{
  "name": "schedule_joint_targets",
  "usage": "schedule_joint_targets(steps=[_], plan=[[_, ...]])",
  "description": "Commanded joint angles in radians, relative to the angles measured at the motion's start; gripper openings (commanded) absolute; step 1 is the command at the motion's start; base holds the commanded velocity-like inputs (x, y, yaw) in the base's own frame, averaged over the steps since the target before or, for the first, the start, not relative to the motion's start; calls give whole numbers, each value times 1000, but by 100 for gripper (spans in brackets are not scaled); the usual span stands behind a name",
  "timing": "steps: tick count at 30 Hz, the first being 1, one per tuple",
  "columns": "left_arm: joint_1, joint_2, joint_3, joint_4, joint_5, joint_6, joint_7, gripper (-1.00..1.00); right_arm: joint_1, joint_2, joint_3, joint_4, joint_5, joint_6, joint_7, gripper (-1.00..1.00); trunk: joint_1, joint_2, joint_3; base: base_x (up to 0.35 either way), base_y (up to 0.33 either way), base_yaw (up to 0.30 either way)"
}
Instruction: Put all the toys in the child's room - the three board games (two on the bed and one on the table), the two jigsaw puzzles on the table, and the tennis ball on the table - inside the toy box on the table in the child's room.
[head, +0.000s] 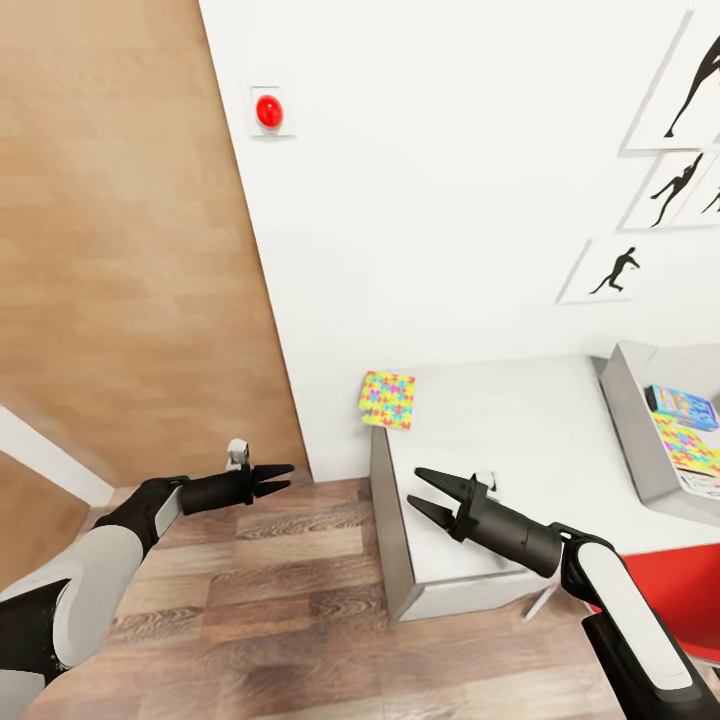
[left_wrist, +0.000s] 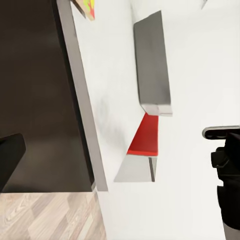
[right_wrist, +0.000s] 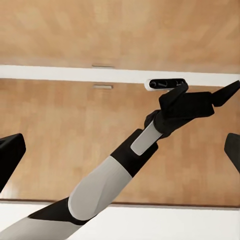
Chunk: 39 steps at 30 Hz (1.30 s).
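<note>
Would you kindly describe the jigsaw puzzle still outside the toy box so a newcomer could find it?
Start at the pale grey table against the white wall. At its far corner lies a jigsaw puzzle, a thin square mat of yellow, pink, blue and green pieces, alone there, unlike those inside the toy box.

Toy box (head: 628, 420) cut off, frame edge

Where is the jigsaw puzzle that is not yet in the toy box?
In the head view the jigsaw puzzle lies at the table's far left corner by the white wall, left of the toy box and beyond the open right gripper.
</note>
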Motion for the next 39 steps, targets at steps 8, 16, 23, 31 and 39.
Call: schedule_joint_targets(steps=[8,16,23,31,39], plan=[[-1,0,6,0,-8,10,-5,100,-1,0,1,0,10,1,10,100,1,-2,12,0,0,69],[-1,0,6,0,-8,11,-5,100,-1,0,1,0,11,1,10,100,1,-2,25,0,0,69],[-1,3,7,0,-8,9,-5,100,-1,0,1,0,10,1,10,100,1,-2,36,0,0,69],[-1,10,6,0,-8,10,-5,100,-1,0,0,0,11,1,10,100,1,-2,49,0,0,69],[-1,12,6,0,-8,10,-5,100,-1,0,-1,0,11,1,10,100,1,-2,63,0,0,63]])
